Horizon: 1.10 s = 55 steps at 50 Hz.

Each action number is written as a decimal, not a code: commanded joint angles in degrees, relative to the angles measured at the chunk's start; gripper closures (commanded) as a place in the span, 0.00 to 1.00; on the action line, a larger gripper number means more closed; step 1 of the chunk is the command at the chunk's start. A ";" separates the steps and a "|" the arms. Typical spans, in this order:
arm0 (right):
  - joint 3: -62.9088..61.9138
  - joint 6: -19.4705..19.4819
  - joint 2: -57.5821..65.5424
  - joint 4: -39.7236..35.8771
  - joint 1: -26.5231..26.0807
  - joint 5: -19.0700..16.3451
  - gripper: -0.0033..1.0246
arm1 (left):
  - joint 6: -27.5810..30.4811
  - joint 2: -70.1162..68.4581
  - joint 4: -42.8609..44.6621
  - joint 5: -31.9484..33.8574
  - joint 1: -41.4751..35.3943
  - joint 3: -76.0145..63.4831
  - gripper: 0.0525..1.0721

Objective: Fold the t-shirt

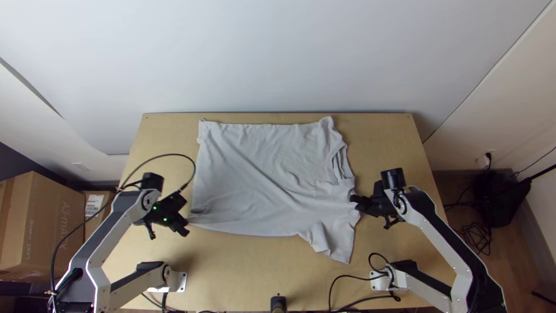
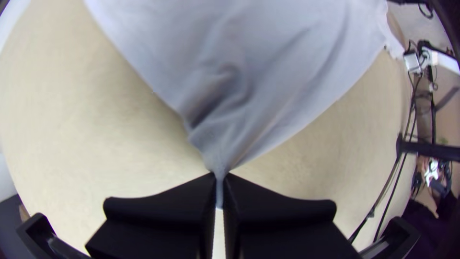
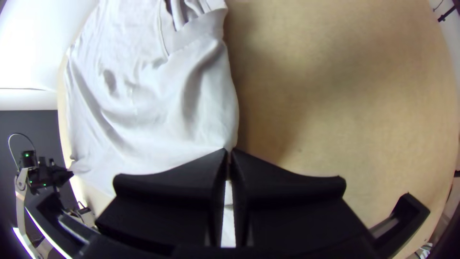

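Top view: the t-shirt (image 1: 260, 179) lies spread across the middle of the desk (image 1: 243, 272), its far edge close to the desk's far edge, and I note soft creases running diagonally over the body. The collar is on the side toward my right arm, with small folds bunched around it; a sleeve points toward the desk's near edge on that same side. The left tool (image 1: 184, 220) is at the shirt's near left corner, and the right tool (image 1: 355, 203) is at its right side, between collar and near sleeve. In the left wrist view, I read the left tool (image 2: 219, 177) as closed on the cloth: the corner is drawn to a narrow, gathered point between the two black fingers. In the right wrist view, the right tool (image 3: 229, 153) is likewise closed, pinching the cloth at its edge; the fabric beside the grip bulges in a smooth curve. Surroundings: black cables (image 1: 347, 278) by the right arm's base, and a cardboard box (image 1: 43, 226) beyond the desk's left side.
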 commanded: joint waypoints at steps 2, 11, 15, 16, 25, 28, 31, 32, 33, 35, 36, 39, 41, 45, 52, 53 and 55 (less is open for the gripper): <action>-1.59 -2.75 -2.37 -0.28 -5.13 1.78 0.97 | 2.97 -2.62 0.03 1.72 5.07 1.94 0.97; -0.36 -5.04 -7.64 1.83 -6.01 5.12 0.97 | 0.16 -4.82 1.26 4.35 8.41 4.66 0.97; 1.67 -4.95 -11.86 5.00 -1.79 5.12 0.97 | -7.49 -6.22 3.19 4.27 6.04 8.62 0.97; 2.46 -5.04 -12.12 5.35 -1.00 5.21 0.97 | -10.04 -6.40 3.90 4.27 5.16 9.85 0.97; 11.77 -4.69 -8.61 6.67 1.29 5.12 0.97 | -24.63 -4.64 9.17 0.31 1.03 22.07 0.98; 14.76 -4.77 -6.85 7.46 1.73 5.12 0.97 | -26.65 -3.50 9.96 -1.36 0.59 25.67 0.98; 17.93 -5.04 -5.00 8.51 2.08 5.12 0.97 | -29.02 -2.44 12.16 -3.03 0.59 28.48 0.98; 19.07 -5.13 -4.47 8.87 2.08 5.12 0.97 | -29.37 -2.00 12.77 -3.91 0.59 29.36 0.98; 20.21 -5.39 -4.04 9.22 2.17 5.12 0.97 | -29.63 -1.56 13.13 -4.61 0.59 30.41 0.98; 22.32 -5.92 -2.98 10.36 2.08 5.21 0.97 | -31.13 -0.60 14.97 -6.10 0.59 32.44 0.98; 23.55 -6.36 -2.37 10.80 2.08 5.21 0.97 | -32.01 0.02 15.94 -6.98 0.77 33.58 0.98; 27.24 -7.32 -0.26 12.03 1.90 5.21 0.97 | -32.89 2.13 16.47 -8.13 1.20 37.45 0.98; 30.05 -7.68 1.33 12.64 1.73 5.21 0.97 | -34.03 3.45 18.14 -9.01 1.73 39.82 0.98; 35.68 -8.47 4.93 13.70 1.46 5.30 0.97 | -35.44 6.70 18.58 -9.62 2.52 45.18 0.98; 45.44 -10.40 12.14 18.18 1.99 6.79 0.97 | -38.95 11.71 20.25 -11.99 2.44 54.50 0.98; 47.10 -11.02 13.10 18.71 2.26 7.05 0.97 | -39.74 12.50 20.51 -12.08 2.52 55.90 0.98; 50.01 -11.89 15.04 19.68 2.61 7.84 0.97 | -41.24 13.73 20.77 -12.08 2.70 58.54 0.98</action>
